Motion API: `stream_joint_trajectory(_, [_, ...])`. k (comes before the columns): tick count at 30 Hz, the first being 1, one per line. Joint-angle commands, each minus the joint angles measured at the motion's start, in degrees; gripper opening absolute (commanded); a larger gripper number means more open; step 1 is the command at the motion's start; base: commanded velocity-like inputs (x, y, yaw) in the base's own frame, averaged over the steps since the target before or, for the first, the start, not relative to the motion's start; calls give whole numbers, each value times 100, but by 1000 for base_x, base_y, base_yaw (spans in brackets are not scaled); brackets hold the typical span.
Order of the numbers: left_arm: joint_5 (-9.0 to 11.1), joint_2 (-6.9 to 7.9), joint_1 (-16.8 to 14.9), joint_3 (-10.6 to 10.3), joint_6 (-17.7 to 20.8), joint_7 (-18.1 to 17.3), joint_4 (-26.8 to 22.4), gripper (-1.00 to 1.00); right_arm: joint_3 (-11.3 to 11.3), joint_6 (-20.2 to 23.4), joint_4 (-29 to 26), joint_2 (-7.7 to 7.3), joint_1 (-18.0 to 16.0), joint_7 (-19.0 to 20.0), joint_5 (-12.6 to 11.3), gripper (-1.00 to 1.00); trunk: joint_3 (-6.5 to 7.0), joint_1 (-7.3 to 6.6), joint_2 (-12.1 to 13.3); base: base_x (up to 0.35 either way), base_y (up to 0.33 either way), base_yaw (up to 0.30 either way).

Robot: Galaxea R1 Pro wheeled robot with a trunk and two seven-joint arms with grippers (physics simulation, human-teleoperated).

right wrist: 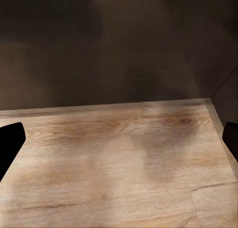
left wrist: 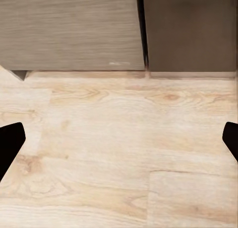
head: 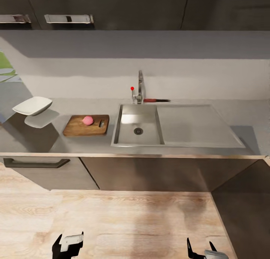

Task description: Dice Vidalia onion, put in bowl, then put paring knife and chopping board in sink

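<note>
Onion (head: 87, 119) sits on the chopping board (head: 80, 128); both claws (head: 67, 247) (head: 202, 253) hang released, fingers spread, above floor.

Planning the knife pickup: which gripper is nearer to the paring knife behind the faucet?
Right. The right gripper hangs low, slightly right of the paring knife; the left gripper hangs low, well to its left.

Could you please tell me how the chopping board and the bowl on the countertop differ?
The chopping board is brown wood, while the bowl is white. The board lies flat and carries the Vidalia onion; the bowl is raised-sided and looks empty. The board sits next to the sink; the bowl sits farther left. Both rest on the countertop.
</note>
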Motion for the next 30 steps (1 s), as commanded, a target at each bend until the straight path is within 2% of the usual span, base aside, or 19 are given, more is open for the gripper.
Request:
stream_joint_trajectory(1, [16,-3,-8,-48,-24,26,17,100,-47,-17,6,-1,-5,-17,60,100,-7,5,-9,133,0,-37])
stream_joint_trajectory(12, [17,-2,-7,-46,-24,27,24,100,-39,4,23,-24,-5,-57,69,100,-4,5,-9,25,0,-7])
stream_joint_trajectory(16, [36,5,124,-17,-139,-20,17,100,-153,-61,154,107,127,44,114,100,-4,5,-9,0,0,0])
stream_joint_trajectory(20, [36,9,254,-19,-215,-26,17,100,-150,-189,275,201,258,62,126,100,-4,5,-9,0,0,0])
stream_joint_trajectory(27, [35,14,483,-20,-13,-42,16,100,-150,-390,280,230,486,66,128,100,-4,5,-9,0,1,0])
stream_joint_trajectory(30, [35,15,581,-20,7,-43,16,100,-159,-394,280,230,584,64,126,100,-4,5,-9,0,193,0])
